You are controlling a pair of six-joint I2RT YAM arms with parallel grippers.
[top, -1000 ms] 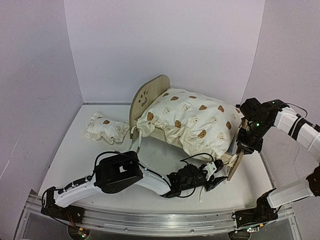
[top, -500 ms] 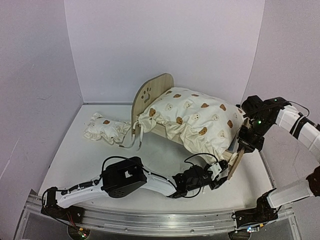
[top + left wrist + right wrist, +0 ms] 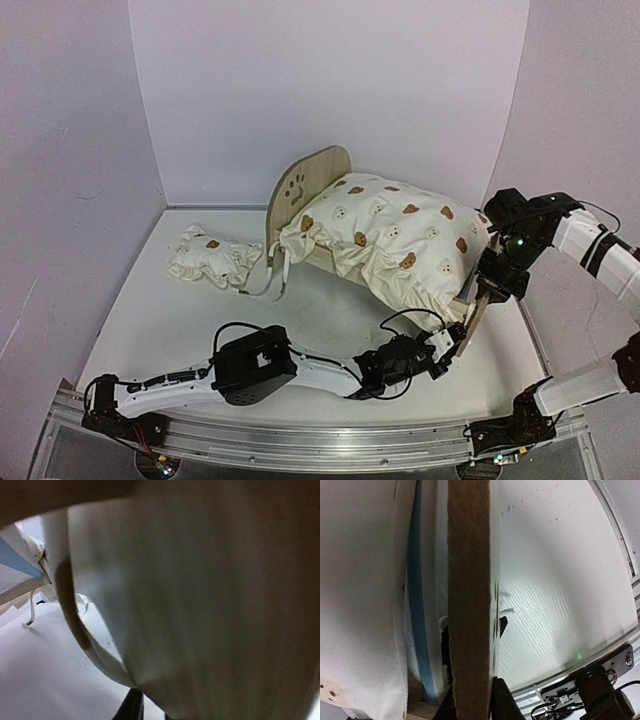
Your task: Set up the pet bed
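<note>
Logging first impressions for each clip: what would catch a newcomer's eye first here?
A puffy bear-print cushion fills the wooden pet bed in the middle of the scene. The right claw clamps the bed's footboard at the right end, and the left claw sits low beside that same board. A small matching pillow lies apart at the left.

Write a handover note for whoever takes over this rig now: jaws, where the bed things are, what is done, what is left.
Right gripper: jaws shut on the footboard edge.
Left gripper: low at the footboard's near corner; jaws unclear, wrist view blurred.
Pet bed: mid-table, cushion on it, sagging over the near side.
Done: cushion on the bed.
Left: likely square the cushion, fasten its loose ties, add the pillow lying left of the bed.
</note>
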